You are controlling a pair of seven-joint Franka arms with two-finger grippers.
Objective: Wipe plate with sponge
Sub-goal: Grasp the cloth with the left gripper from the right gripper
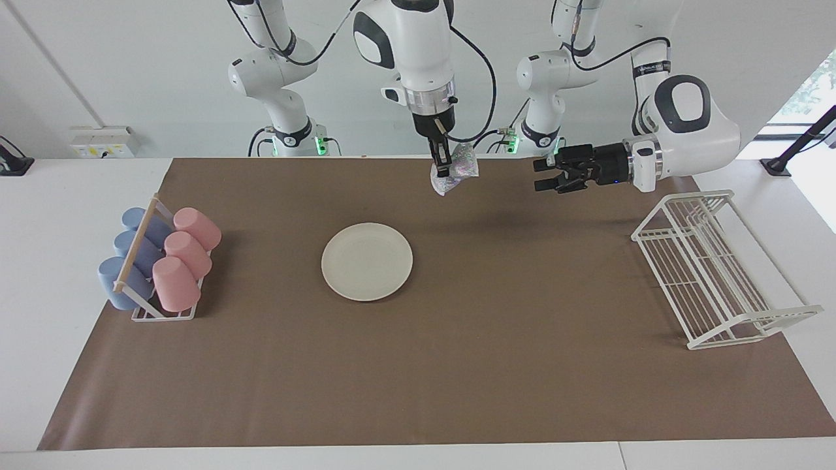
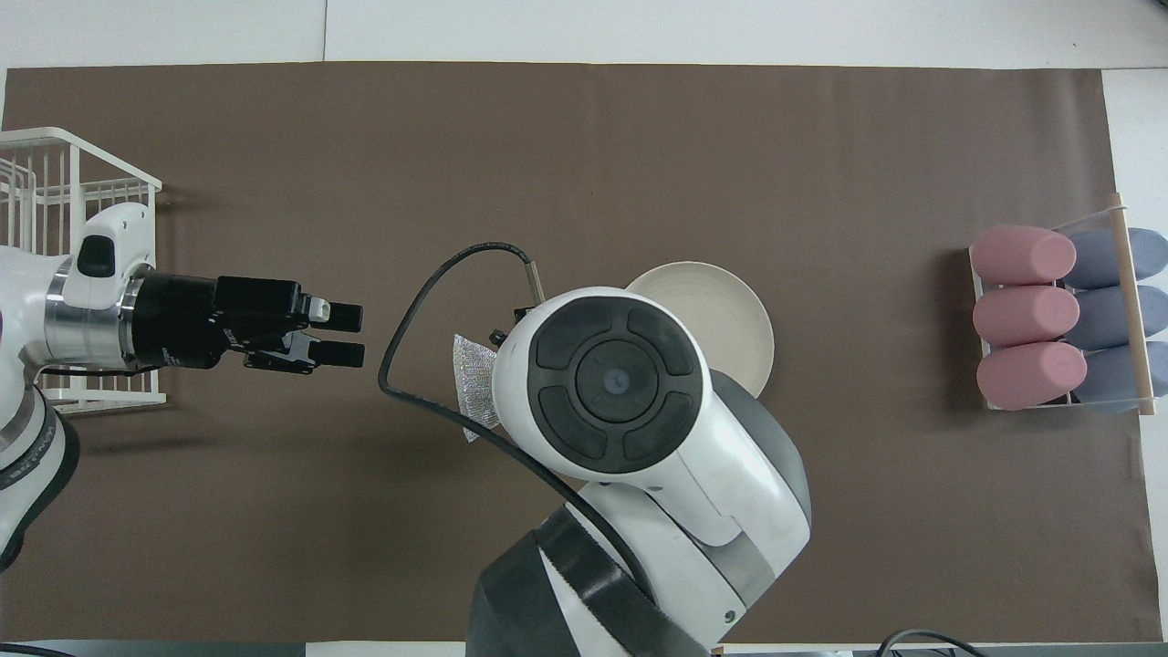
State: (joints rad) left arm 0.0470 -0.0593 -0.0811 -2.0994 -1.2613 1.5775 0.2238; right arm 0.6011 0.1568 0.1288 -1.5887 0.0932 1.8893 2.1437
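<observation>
The cream-white plate (image 1: 367, 261) lies flat on the brown mat (image 1: 457, 365) near the table's middle; in the overhead view the right arm's wrist covers part of the plate (image 2: 730, 315). My right gripper (image 1: 444, 171) hangs high over the mat, off the plate's rim toward the left arm's end, shut on the silvery sponge (image 1: 458, 173). Only a corner of the sponge (image 2: 474, 383) shows in the overhead view, and the right gripper itself is hidden there. My left gripper (image 1: 541, 176) (image 2: 351, 335) is held level above the mat, open and holding nothing, pointing toward the sponge.
A rack of pink and blue cups (image 1: 163, 261) (image 2: 1058, 319) lies at the right arm's end of the mat. At the left arm's end stands a white wire dish rack (image 1: 712, 267) (image 2: 55, 182).
</observation>
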